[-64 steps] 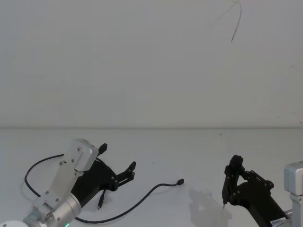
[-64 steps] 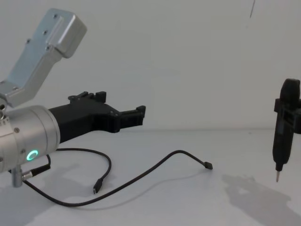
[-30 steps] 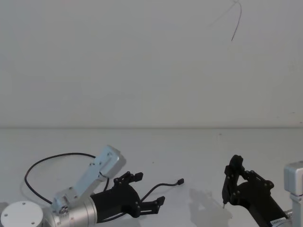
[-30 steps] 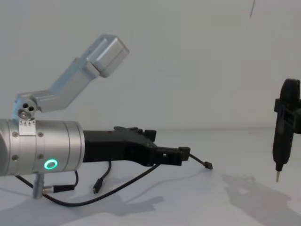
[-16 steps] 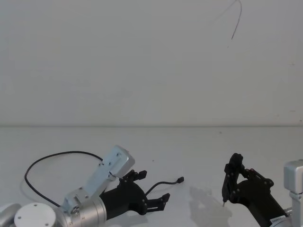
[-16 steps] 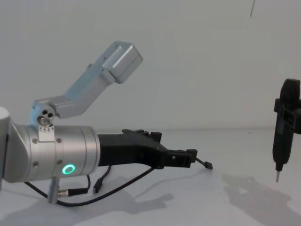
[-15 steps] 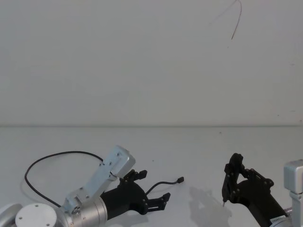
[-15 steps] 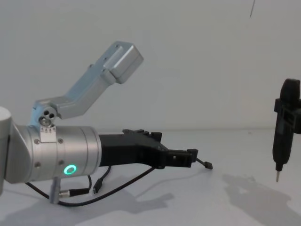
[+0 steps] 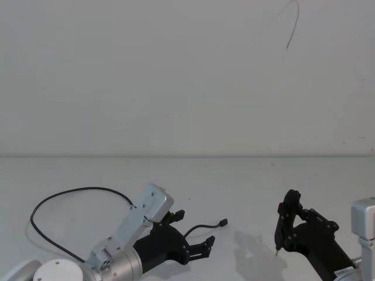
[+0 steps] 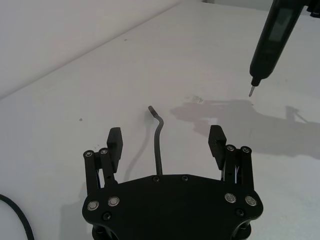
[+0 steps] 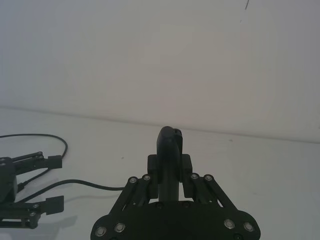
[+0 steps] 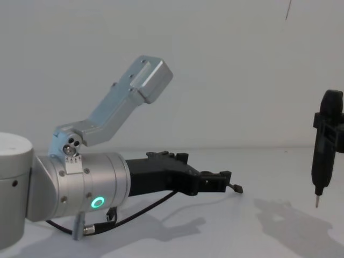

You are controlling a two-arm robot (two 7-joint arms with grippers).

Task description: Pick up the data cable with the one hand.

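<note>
The pickup is not yet made. At lower left of the head view, the long, limp black data cable (image 9: pixel 94 188) loops over the white table (image 9: pixel 246 181). Its end stretch runs between the spread, untouching jaws of the black angular left gripper (image 9: pixel 196 230). Closing and lifting remain. At lower right, well apart, the right gripper (image 11: pixel 170 172) clamps a black metal-tipped tool (image 12: pixel 327 145) and blocks nothing.

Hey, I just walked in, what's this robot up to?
The left gripper reaches low over the white table, jaws open, with the end stretch of the data cable lying between them, not yet gripped. The rest of the cable loops behind it. The right gripper hangs off to the right, shut on a black pointed tool.
</note>
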